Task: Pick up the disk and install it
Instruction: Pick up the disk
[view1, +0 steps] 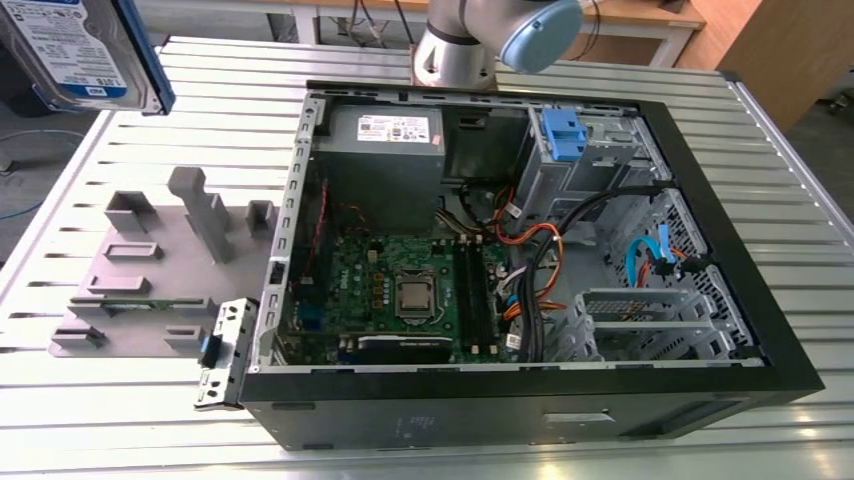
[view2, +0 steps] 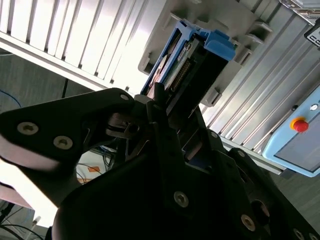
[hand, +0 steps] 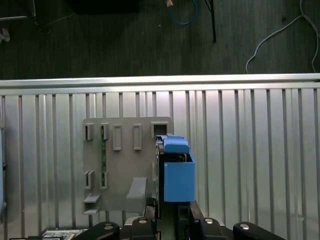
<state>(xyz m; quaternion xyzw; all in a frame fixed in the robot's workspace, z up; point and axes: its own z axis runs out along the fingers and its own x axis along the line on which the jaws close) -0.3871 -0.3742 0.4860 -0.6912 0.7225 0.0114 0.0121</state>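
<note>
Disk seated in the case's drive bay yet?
No, the disk hangs in the air at the exterior view's upper left, well outside the open computer case.

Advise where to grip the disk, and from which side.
Pinch the disk on its two flat faces near one short end, coming from above. It hangs upright, and a blue rail takes up its long narrow edge. The tool holds it so now.

In the exterior view the computer case (view1: 534, 425) sits mid-tabletop (view1: 120, 425), the fixture plate (view1: 147, 275) at its nine o'clock, the disk (view1: 74, 50) aloft at its ten o'clock.
</note>
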